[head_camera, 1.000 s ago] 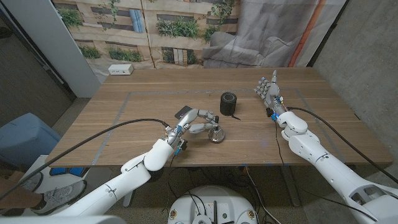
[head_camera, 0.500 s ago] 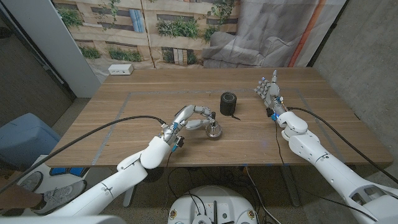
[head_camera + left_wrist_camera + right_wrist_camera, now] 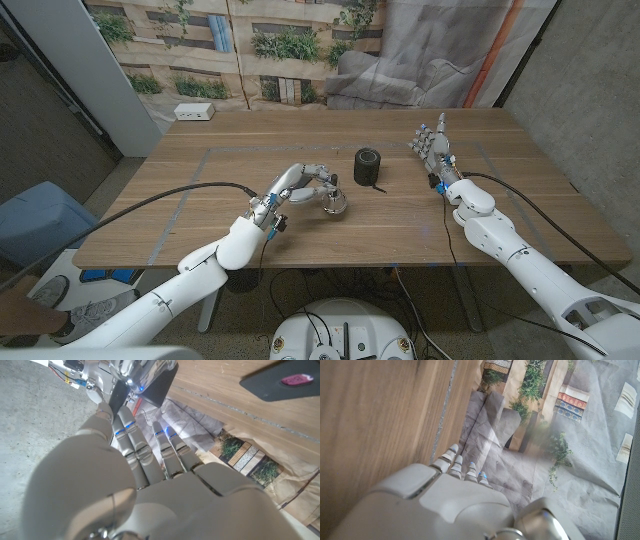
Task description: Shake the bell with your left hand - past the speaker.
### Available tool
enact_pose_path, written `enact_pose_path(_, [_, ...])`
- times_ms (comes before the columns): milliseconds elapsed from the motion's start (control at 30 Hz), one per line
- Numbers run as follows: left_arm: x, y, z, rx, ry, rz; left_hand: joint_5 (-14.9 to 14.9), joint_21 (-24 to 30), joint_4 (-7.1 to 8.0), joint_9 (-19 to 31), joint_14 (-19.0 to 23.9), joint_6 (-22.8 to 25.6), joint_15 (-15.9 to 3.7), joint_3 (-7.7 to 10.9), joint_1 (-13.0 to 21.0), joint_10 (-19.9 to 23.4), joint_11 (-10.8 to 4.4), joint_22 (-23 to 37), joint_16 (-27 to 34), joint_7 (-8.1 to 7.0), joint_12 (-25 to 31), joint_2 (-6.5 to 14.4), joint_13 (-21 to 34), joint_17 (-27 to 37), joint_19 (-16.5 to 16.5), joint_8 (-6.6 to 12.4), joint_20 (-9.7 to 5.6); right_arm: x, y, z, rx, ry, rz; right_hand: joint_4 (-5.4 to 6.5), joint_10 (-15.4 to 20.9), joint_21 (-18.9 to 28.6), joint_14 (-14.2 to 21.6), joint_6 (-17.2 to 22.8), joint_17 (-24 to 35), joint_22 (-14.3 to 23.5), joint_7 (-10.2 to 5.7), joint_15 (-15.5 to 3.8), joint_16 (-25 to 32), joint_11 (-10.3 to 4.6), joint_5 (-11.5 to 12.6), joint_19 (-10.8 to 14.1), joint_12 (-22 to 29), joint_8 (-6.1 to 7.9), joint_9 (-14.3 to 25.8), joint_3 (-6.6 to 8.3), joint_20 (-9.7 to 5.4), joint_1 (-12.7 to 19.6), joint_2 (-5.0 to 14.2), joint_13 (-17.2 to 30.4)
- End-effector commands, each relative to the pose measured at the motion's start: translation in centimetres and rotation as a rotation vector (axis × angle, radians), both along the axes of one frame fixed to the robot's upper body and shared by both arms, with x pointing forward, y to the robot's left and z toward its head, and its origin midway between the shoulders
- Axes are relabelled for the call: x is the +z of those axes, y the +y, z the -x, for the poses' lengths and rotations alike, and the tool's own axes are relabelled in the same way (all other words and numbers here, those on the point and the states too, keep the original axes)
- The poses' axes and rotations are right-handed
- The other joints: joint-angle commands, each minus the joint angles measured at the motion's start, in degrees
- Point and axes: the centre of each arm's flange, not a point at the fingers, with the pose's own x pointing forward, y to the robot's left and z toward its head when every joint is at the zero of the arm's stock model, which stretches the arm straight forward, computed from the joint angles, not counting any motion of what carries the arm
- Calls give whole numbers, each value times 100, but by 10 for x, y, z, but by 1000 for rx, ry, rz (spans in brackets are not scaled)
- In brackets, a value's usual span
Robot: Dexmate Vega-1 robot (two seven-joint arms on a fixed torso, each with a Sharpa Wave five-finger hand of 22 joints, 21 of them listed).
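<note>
head view, left robot hand point(image 3: 296, 187) gripping bell point(image 3: 335, 205), right robot hand point(image 3: 432, 145) upright, fingers apart

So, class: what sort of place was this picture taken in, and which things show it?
Probably a robot test lab, not a home: a printed backdrop of wooden shelves with plants and books hangs behind the wooden table, tape lines mark the tabletop, and bare concrete wall stands alongside.

White rounded arm shells, black cables, blue-marked grey fingers point(image 3: 165, 440)
</note>
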Motion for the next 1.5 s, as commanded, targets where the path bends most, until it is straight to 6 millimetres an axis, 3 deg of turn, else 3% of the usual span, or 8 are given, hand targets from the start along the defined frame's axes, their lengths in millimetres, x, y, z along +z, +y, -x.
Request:
enact_pose_path(33, [8, 14, 4, 26, -144, -39, 44, -12, -6, 104, 32, 169, -735, 6, -13, 16, -77, 15, -13, 61, -21, 11, 16, 5, -15, 51, 17, 0, 0, 0, 3, 0, 2, -7, -24, 29, -29, -48, 22, 18, 2, -1, 19, 26, 19, 32, 26, 32, 17, -34, 2, 17, 557, 32])
enact_pose_path(1033, [19, 23, 2, 90, -387, -111, 49, -17, -10, 115, 64, 178, -779, -21, -8, 23, -85, 15, -32, 9, -39, 18, 30, 15, -57, 59, -7, 0, 0, 0, 3, 0, 2, -7, -28, 29, -28, -46, 22, 18, 8, 7, 19, 15, 19, 30, 24, 32, 17, -34, 7, 17, 555, 32])
enact_pose_path(1500, [14, 20, -7, 128, -207, 0, 51, -12, -11, 117, 70, 173, -750, -26, -8, -11, -115, 15, -56, -5, -47, 9, 33, 9, -55, 55, -15, 0, 1, 0, -4, 0, -2, -7, -21, 30, -26, -49, 22, 18, 6, 5, 20, 20, 18, 32, 27, 31, 17, -34, 4, 17, 556, 32])
